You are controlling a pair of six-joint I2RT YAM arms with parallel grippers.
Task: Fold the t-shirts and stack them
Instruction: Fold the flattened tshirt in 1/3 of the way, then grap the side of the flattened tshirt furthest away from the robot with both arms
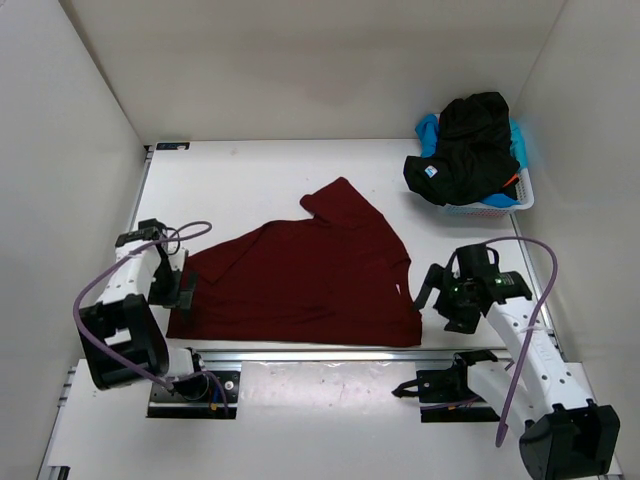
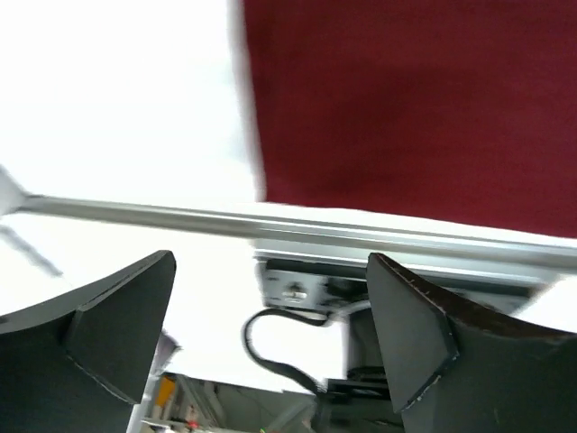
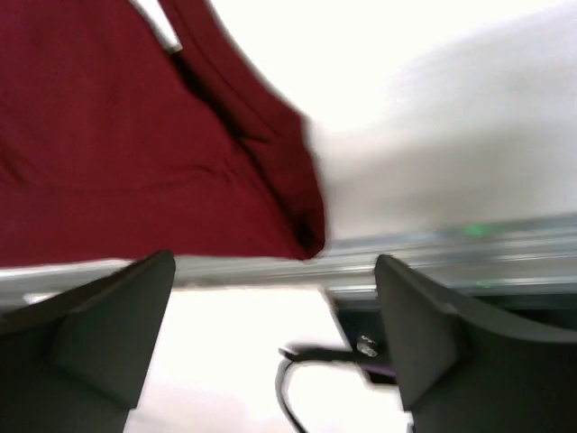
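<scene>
your left gripper (image 2: pixel 270 302) and right gripper (image 3: pixel 275 298) hang spread and empty, flanking the dark red cloth t-shirt (image 1: pixel 310 280), probably laid out for folding.

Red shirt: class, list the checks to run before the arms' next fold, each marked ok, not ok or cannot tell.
1. Left end effector open, empty: ok.
2. Right end effector open, empty: ok.
3. Each sits beside a near corner of the red shirt: ok.
4. Shirt spread flat and square: not ok; its outline is lopsided, peaking at the far side.
5. Black shirt out of the way in the basket: ok.
6. Layers hidden under the red shirt: cannot tell.
</scene>
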